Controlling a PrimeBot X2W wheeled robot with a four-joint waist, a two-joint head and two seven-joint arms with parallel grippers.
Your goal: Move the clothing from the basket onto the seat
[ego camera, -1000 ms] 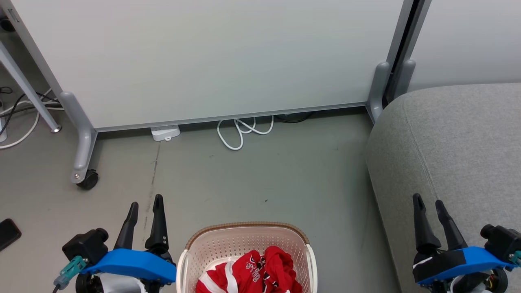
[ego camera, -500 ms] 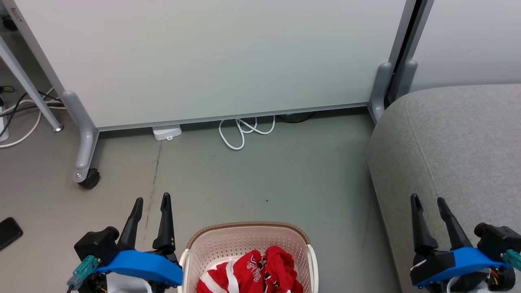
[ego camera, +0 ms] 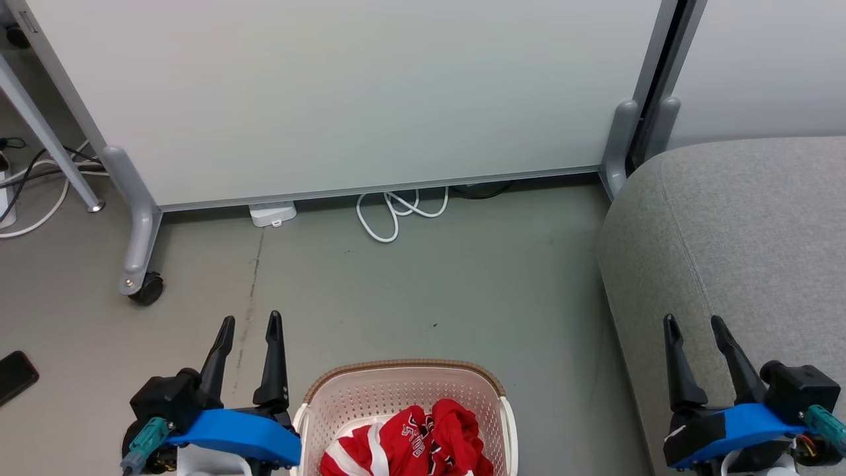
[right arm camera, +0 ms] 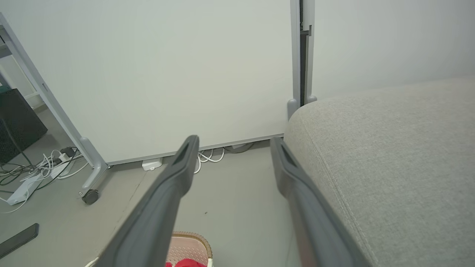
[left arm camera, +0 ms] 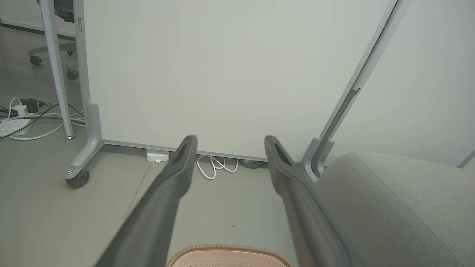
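Starting out: nothing moved yet, as I read it.
Red clothing (ego camera: pixel 406 443) lies bunched in the basket (ego camera: pixel 396 367), none on the grey seat (ego camera: pixel 747 231); left gripper (ego camera: pixel 251 317) and right gripper (ego camera: pixel 692 318) stand wide, empty.

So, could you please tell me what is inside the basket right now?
The basket holds a crumpled heap of red clothing with white trim and lettering. Anything under the heap is covered, and the basket's near end is out of frame.

The clothing (ego camera: pixel 410 446) lies in the basket (ego camera: pixel 403 373), seat (ego camera: pixel 740 231) at right.
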